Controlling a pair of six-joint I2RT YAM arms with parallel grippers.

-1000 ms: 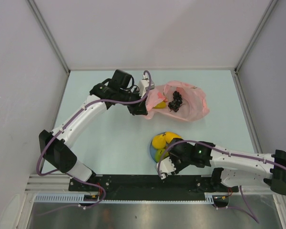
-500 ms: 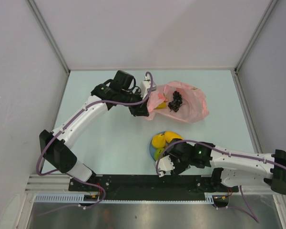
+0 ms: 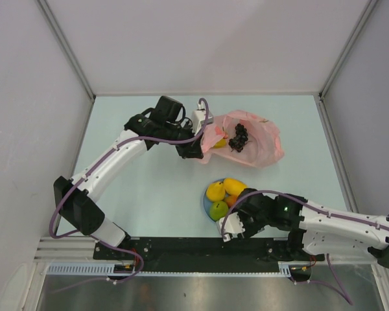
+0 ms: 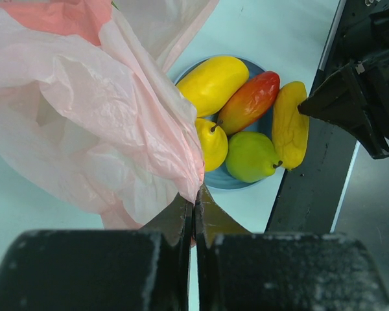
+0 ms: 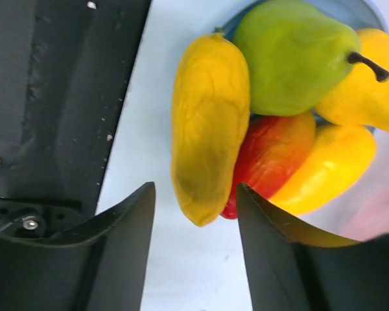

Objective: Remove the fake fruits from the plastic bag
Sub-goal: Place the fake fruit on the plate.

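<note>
Backing off the blue plate (image 3: 205,201), right gripper (image 5: 194,194) is seen apart, empty; plastic bag (image 3: 258,148) is clamped by left gripper (image 4: 194,197); grapes (image 3: 238,138) unremoved.

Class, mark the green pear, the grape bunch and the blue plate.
green pear (image 5: 292,58), right wrist view, its body.
grape bunch (image 3: 238,137), top view, cluster's middle.
blue plate (image 4: 233,184), left wrist view, bare rim.
</note>
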